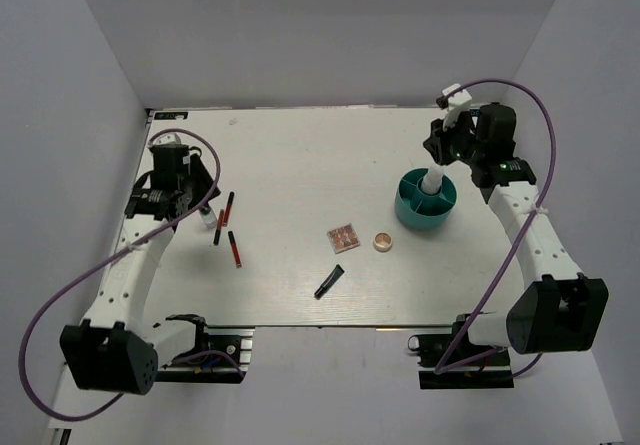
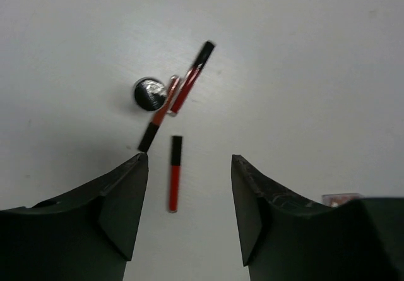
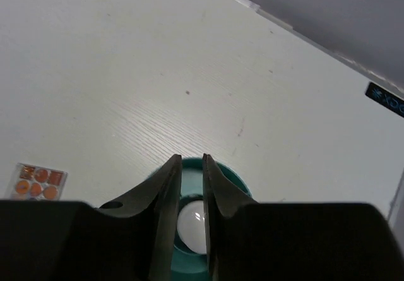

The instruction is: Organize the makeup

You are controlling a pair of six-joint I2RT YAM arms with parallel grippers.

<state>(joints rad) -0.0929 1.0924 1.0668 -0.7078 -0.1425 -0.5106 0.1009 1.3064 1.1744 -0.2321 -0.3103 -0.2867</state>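
Note:
My right gripper (image 1: 447, 157) is over the teal cup (image 1: 409, 210), nearly shut and empty above a white bottle (image 1: 433, 179) that stands tilted inside it. In the right wrist view the bottle (image 3: 192, 224) shows between the narrow jaws, inside the cup (image 3: 232, 179). My left gripper (image 1: 196, 201) is open and empty above three red-black pencils (image 1: 236, 249). In the left wrist view one pencil (image 2: 175, 173) lies just ahead of the jaws, and two others (image 2: 191, 77) lie crossed beside a small silver-capped bottle (image 2: 149, 93). The pinkish-brown palette (image 1: 343, 237), beige compact (image 1: 383, 241) and black tube (image 1: 328, 281) lie mid-table.
The table's back edge (image 1: 300, 110) meets the grey wall. The side walls stand close to both arms. The palette also shows at the lower left of the right wrist view (image 3: 39, 181).

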